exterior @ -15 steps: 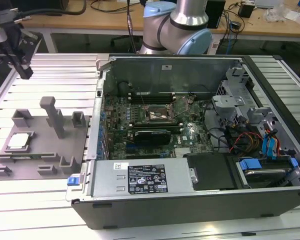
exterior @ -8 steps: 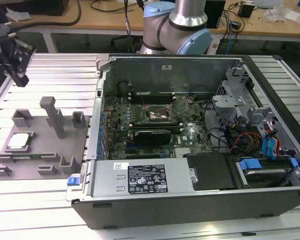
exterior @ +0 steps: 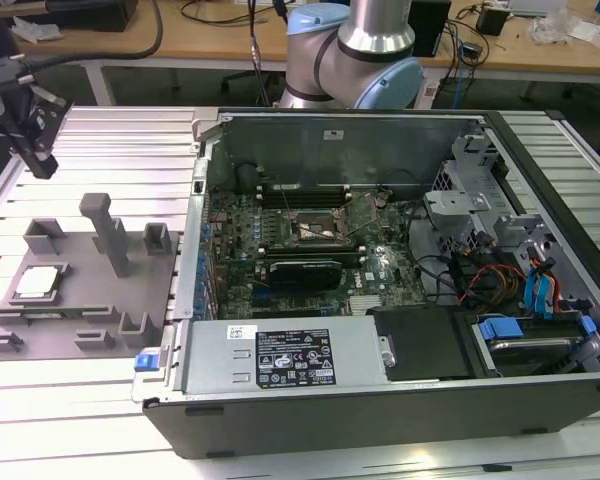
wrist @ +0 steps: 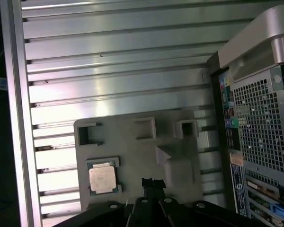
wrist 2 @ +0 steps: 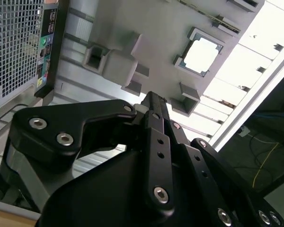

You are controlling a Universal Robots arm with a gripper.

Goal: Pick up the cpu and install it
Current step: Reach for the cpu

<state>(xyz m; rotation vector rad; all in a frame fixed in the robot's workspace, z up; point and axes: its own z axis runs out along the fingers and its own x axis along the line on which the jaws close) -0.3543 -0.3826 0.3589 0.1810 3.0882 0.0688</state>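
- The black gripper (exterior: 43, 166) is held above the ribbed aluminium surface (exterior: 110, 150), near its far corner on the exterior view's left. Its fingers are closed together and nothing is carried between them.
- The cpu (exterior: 37, 282), a small flat square chip with a silvery-white metal top, lies flat in a low framed seat on a grey plastic fixture plate (exterior: 75, 295). It sits close to the surface's edge on the exterior view's left, untouched and well apart from the gripper.
- The step in hand is judged to be the approach for the pick. The fingers would have to be spread before any descent and squared to two opposite sides of the chip.
- The chip is best taken by its thin rim and kept level, since raised frame pieces sit tight against its corners.
- Clearance should be kept from the tall grey post (exterior: 105, 230) just beside the seat.
- The dark square socket (exterior: 315, 232) lies on the green board inside the open dark computer case (exterior: 400, 400), which fills the surface toward its right edge. Whether its cover stands open cannot be told.
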